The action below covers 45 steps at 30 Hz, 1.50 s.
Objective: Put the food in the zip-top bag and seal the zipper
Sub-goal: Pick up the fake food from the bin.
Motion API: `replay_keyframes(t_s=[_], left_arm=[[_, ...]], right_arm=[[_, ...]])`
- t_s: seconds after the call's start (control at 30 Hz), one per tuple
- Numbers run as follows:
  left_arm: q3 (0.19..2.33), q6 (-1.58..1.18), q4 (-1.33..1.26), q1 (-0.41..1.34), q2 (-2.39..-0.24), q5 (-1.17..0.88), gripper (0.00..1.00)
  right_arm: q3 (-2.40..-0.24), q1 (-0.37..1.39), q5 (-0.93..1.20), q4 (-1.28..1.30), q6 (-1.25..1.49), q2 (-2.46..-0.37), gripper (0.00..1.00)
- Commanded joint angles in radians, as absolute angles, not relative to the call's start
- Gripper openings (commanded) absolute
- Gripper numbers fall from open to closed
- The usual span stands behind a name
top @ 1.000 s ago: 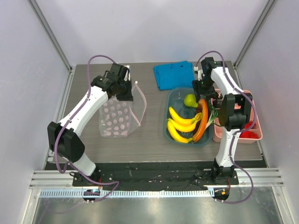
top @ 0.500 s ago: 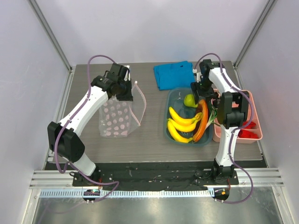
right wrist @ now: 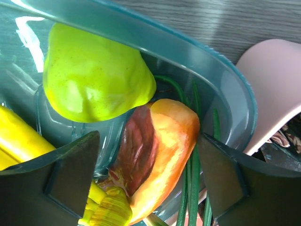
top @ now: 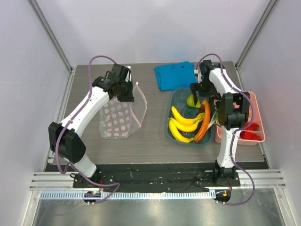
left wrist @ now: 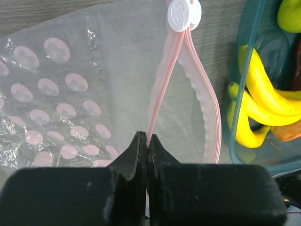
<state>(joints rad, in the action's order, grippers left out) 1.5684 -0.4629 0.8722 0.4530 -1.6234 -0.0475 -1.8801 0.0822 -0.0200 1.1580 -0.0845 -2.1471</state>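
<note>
My left gripper (left wrist: 147, 141) is pressed together on the zipper (left wrist: 162, 84), holding only one pink strip. So the zip-top bag (top: 117, 120) stands with its mouth open on the left half of the table (top: 150, 141). My right gripper (right wrist: 149, 155) is spread wide in the far end of the teal tub (top: 168, 113) (right half of the table). The carrot (right wrist: 160, 136) lies between its fingers, the pear-like fruit (right wrist: 94, 80) is just beside, and the banana bunch (top: 181, 125) is towards the near end.

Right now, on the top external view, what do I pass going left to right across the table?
zip-top bag → teal tub → pink tray. The blue cloth is left out because it overlaps the tub's span.
</note>
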Motion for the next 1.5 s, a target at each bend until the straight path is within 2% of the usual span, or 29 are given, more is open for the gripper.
replay_keyframes(t_s=[0.0,0.03,0.07,0.13,0.17,0.23,0.27,0.33,0.37,0.4,0.63,0.97,1.23,1.47], left_arm=[[1.605,-0.459,0.847,0.454,-1.623,-0.057,0.00],[1.605,-0.457,0.845,0.453,-1.624,-0.057,0.00],[1.605,-0.457,0.845,0.453,-1.624,-0.057,0.00],[1.606,-0.459,0.842,0.453,-1.624,-0.058,0.00],[1.608,-0.457,0.842,0.453,-1.626,-0.055,0.00],[1.608,-0.457,0.844,0.451,-1.624,-0.051,0.00],[1.608,-0.454,0.844,0.453,-1.624,-0.048,0.00],[1.611,-0.454,0.844,0.453,-1.623,-0.045,0.00],[1.609,-0.454,0.844,0.451,-1.621,-0.044,0.00],[1.611,-0.456,0.845,0.451,-1.623,-0.044,0.00],[1.634,-0.466,0.851,0.449,-1.612,-0.032,0.00],[1.651,-0.495,0.859,0.448,-1.589,-0.008,0.00],[1.661,-0.528,0.847,0.439,-1.578,0.025,0.00],[1.669,-0.572,0.801,0.434,-1.559,0.038,0.00]], right_arm=[[-1.894,0.074,-0.069,1.138,-0.064,-2.120,0.85],[-1.885,0.077,-0.055,1.137,-0.064,-2.126,0.80],[-1.879,0.075,-0.043,1.137,-0.066,-2.128,0.67],[-1.870,0.074,-0.012,1.141,-0.064,-2.131,0.55],[-1.870,0.074,0.023,1.143,-0.064,-2.131,0.44],[-1.888,0.074,0.046,1.152,-0.063,-2.128,0.35],[-1.899,0.074,0.057,1.154,-0.063,-2.119,0.27],[-1.937,0.068,0.074,1.170,-0.067,-2.112,0.19],[-1.948,0.064,0.090,1.175,-0.069,-2.108,0.07],[-1.971,0.060,0.100,1.186,-0.071,-2.094,0.01],[-2.085,0.018,0.189,1.249,-0.069,-2.007,0.01],[-2.085,0.012,0.189,1.269,-0.104,-1.817,0.01],[-2.046,0.012,0.173,1.132,-0.112,-1.645,0.01],[-2.057,0.012,0.228,0.881,0.070,-1.572,0.01]])
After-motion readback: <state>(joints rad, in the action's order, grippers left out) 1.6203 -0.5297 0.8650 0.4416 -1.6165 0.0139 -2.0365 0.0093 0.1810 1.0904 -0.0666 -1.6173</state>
